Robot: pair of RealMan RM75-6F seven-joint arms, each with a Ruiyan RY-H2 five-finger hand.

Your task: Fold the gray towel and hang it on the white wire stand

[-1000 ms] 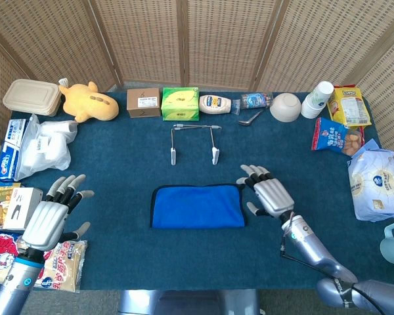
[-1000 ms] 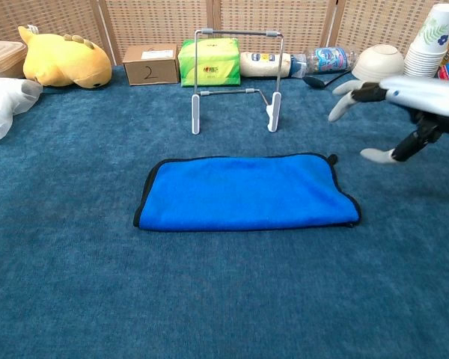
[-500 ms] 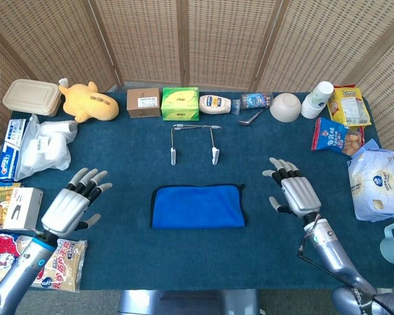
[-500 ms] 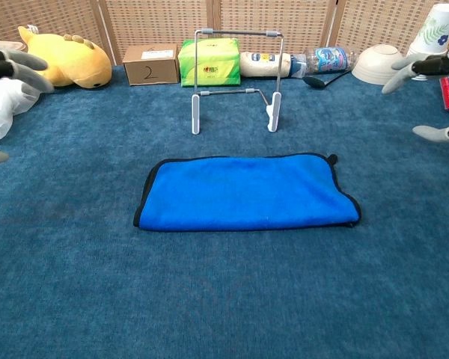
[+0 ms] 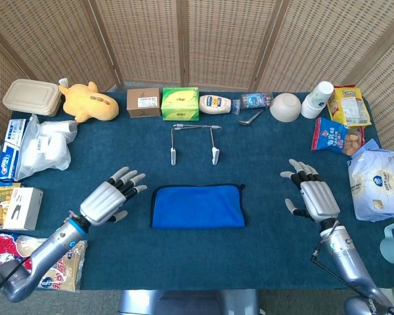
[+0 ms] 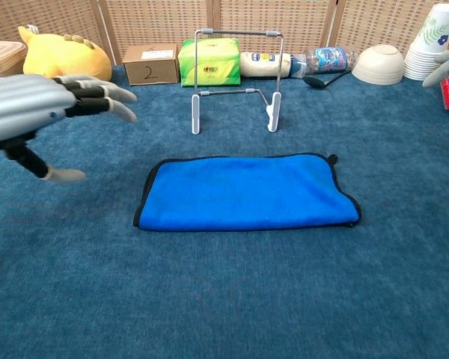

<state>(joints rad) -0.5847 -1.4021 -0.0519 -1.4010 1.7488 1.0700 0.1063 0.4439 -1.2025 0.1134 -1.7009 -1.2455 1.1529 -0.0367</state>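
beside towel (image 5: 197, 207), left hand (image 5: 108, 200) nearer, seemingly open

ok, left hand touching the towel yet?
Apart. In the head view the left hand hovers open, with bare table between its fingertips and the towel. The chest view shows the same gap beside the towel's left edge.

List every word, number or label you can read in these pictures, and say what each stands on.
"2": handwritten on the front of the brown cardboard box.
Print on the green tissue box, mayonnaise bottle, water bottle, paper cups and snack bags: too small or blurred.
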